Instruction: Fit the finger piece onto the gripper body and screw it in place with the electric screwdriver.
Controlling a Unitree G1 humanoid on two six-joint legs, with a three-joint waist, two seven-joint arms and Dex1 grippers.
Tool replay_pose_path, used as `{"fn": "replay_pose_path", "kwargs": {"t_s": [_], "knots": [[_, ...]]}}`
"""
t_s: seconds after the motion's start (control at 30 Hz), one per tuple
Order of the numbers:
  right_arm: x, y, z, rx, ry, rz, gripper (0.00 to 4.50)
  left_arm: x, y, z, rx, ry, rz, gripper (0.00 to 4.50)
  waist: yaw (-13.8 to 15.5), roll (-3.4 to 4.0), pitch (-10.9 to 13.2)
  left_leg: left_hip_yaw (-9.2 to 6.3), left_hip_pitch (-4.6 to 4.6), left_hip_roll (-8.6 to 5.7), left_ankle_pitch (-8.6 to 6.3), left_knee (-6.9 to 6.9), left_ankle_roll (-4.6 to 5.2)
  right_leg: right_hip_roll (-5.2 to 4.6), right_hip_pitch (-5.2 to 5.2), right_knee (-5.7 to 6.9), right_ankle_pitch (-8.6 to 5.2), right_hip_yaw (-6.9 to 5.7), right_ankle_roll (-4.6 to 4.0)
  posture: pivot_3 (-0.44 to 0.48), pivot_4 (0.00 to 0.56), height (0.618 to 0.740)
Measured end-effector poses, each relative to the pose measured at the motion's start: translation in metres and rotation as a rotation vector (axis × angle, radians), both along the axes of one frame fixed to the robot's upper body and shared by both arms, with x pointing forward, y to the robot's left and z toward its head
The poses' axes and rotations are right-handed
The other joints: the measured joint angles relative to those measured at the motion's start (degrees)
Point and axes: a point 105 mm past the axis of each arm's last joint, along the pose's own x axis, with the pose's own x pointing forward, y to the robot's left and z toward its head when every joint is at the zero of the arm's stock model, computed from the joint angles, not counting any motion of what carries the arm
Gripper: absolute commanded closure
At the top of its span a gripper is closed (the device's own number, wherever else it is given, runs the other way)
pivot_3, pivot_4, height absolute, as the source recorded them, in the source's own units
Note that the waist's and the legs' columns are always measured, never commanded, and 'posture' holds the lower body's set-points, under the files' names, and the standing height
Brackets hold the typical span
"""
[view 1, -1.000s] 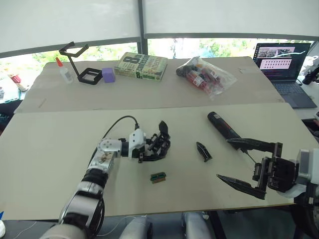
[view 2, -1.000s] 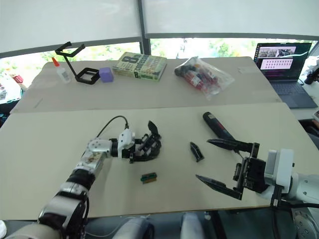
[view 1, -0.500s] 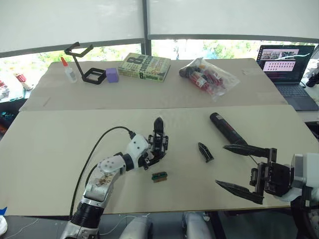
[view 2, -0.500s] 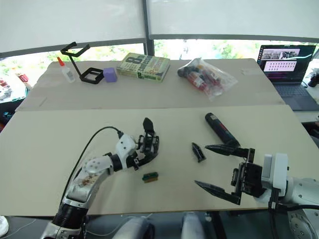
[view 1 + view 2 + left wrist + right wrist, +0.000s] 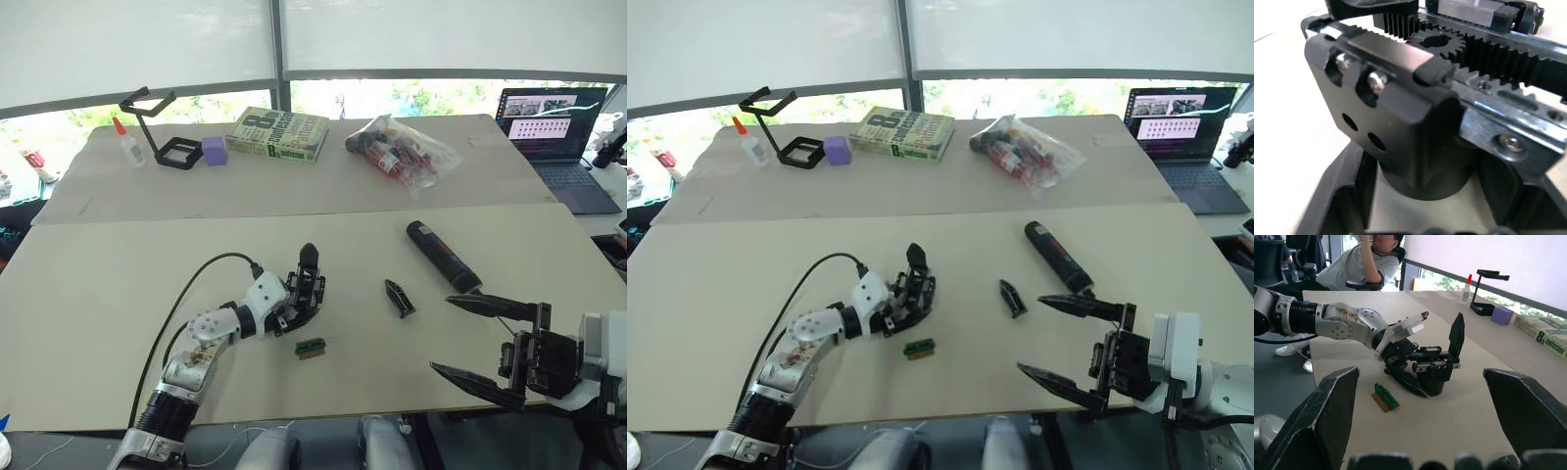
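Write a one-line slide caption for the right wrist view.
Left gripper holds the gripper body upright on the table, beside a small green block.

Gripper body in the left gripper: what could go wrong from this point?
1. The left gripper holds the gripper body by its base with the finger pointing up; pressing a part on could tip it.
2. The small green-and-brown block lies close by and could get knocked.
3. The open right gripper could nudge the electric screwdriver while reaching for the finger piece.

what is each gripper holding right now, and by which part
The left gripper is shut on the gripper body, gripping its round base. The right gripper is open and holds nothing.
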Motion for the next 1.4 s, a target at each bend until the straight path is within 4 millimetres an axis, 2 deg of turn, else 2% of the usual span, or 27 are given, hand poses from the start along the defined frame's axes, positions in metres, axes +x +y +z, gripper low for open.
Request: {"fn": "replay_pose_path", "kwargs": {"t_s": [0.13,0.23,0.33,0.37,0.43,0.53,0.67,0.77,0.87,1.0,1.1,1.33,1.4], "knots": [[-0.002,0.003,0.005,-0.005,0.0,0.03,0.0,-0.005,0.01,-0.001,-0.001,0.025,-0.008,0.07,0.0,0.01,0.0,0.01,-0.03,0.0,0.01,-0.03,-0.02,0.01,-0.07,-0.01,0.0,0.01,0.0,0.0,0.15,0.74],[-0.002,0.006,0.005,-0.022,0.073,0.055,0.0,-0.014,0.03,-0.003,0.022,0.066,-0.012,0.07,-0.3,0.01,0.0,0.02,-0.03,0.02,0.0,-0.03,0.0,0.01,-0.09,0.01,0.0,0.03,-0.01,0.0,0.15,0.74],[0.01,0.012,0.008,-0.088,0.211,0.011,0.0,-0.02,0.066,0.002,0.055,0.095,0.002,0.07,-0.7,0.02,0.0,0.04,-0.02,0.04,-0.15,-0.03,0.27,0.0,-0.11,0.04,0.03,0.05,-0.06,0.0,0.15,0.74],[0.018,0.011,0.005,-0.143,0.274,-0.039,0.0,-0.02,0.081,0.009,0.052,0.092,0.01,0.07,-0.5,-0.03,0.0,0.02,-0.07,0.05,-0.17,-0.04,0.3,0.01,-0.17,0.04,0.04,0.0,-0.09,0.0,0.15,0.74],[0.029,0.013,0.001,-0.201,0.348,-0.092,0.0,-0.026,0.094,0.02,0.032,0.088,-0.021,0.07,-0.4,-0.04,0.0,0.03,-0.07,0.06,-0.15,-0.03,0.24,-0.01,-0.17,0.03,0.05,-0.02,-0.09,0.0,0.15,0.74],[0.045,0.011,-0.016,-0.376,0.513,-0.219,0.0,-0.045,0.11,0.04,0.036,0.094,-0.156,0.07,-0.3,-0.08,0.1,0.06,-0.21,0.04,-0.04,-0.07,0.0,-0.09,-0.29,-0.05,0.03,-0.1,-0.11,0.0,0.15,0.74],[0.067,0.001,-0.037,-0.479,0.646,-0.398,0.0,-0.057,0.106,0.068,0.015,0.007,-0.289,0.07,0.4,-0.13,0.1,0.01,-0.9,-0.02,-0.05,0.1,0.03,-0.18,-0.81,-0.11,0.04,-0.2,-0.09,0.0,0.15,0.74],[0.085,0.009,-0.05,-0.486,0.684,-0.448,0.0,-0.064,0.095,0.082,-0.009,-0.055,-0.356,0.07,0.2,-0.2,0.1,0.09,-1.22,-0.03,-0.04,0.16,0.01,-0.2,-1.19,-0.06,0.08,-0.19,-0.08,0.0,0.15,0.74],[0.101,0.01,-0.068,-0.535,0.722,-0.532,0.0,-0.07,0.081,0.091,-0.021,-0.093,-0.406,0.07,0.0,-0.19,0.1,0.11,-1.25,-0.01,-0.02,0.14,-0.01,-0.19,-1.24,-0.08,0.08,-0.2,-0.09,0.0,0.15,0.74],[0.108,0.006,-0.082,-0.574,0.768,-0.599,0.0,-0.074,0.07,0.097,-0.038,-0.103,-0.405,0.07,0.0,-0.19,0.1,0.1,-1.24,-0.02,-0.02,0.13,0.0,-0.15,-1.24,-0.07,0.08,-0.21,-0.09,0.0,0.15,0.74],[0.111,0.006,-0.084,-0.595,0.752,-0.623,0.82,-0.079,0.067,0.096,-0.052,-0.058,-0.409,0.0,0.0,-0.19,0.1,0.11,-1.22,-0.02,-0.02,0.16,0.0,-0.13,-1.2,-0.06,0.08,-0.21,-0.09,0.0,0.15,0.74],[0.11,0.007,-0.086,-0.622,0.711,-0.636,3.26,-0.078,0.061,0.104,-0.073,-0.055,-0.409,0.0,0.1,-0.2,0.1,0.13,-1.07,-0.01,0.04,0.16,-0.08,-0.09,-1.09,0.01,0.12,-0.2,-0.15,0.0,0.15,0.74],[0.107,0.005,-0.086,-0.634,0.665,-0.637,3.39,-0.074,0.059,0.11,-0.083,-0.06,-0.394,0.0,0.2,-0.2,0.1,0.11,-1.07,-0.02,0.05,0.16,-0.1,-0.08,-1.09,0.02,0.12,-0.21,-0.15,0.0,0.15,0.74]]}}
